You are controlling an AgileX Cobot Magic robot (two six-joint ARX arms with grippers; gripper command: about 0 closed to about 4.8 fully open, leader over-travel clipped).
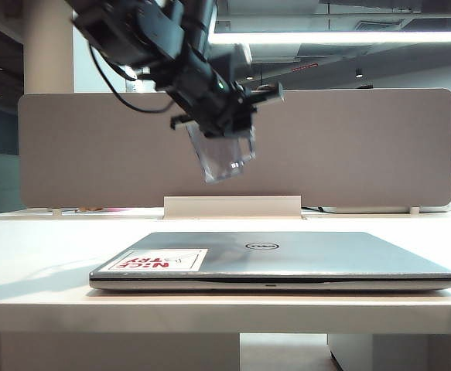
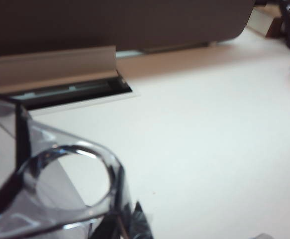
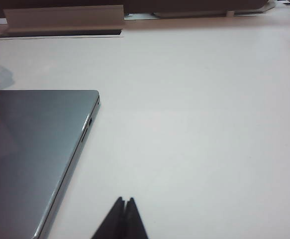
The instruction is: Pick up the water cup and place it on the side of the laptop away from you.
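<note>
Left gripper (image 1: 229, 127): clamped on the water cup (image 1: 223, 157), carried tilted in the air above the far part of the table (image 1: 39, 232), beyond the closed laptop (image 1: 287, 255). Right gripper (image 3: 125, 211): fingers pressed together, empty, low over bare table beside the laptop's corner. Step in hand, by judgement: transport; next calls for levelling the cup and lowering it behind the laptop's far edge, clear of the cable tray (image 1: 233, 206), before release.

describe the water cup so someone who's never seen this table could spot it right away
Start at the closed silver laptop on the white table. Above its far edge, the left gripper holds the water cup tilted in mid-air. It is the only see-through thing there.
</note>
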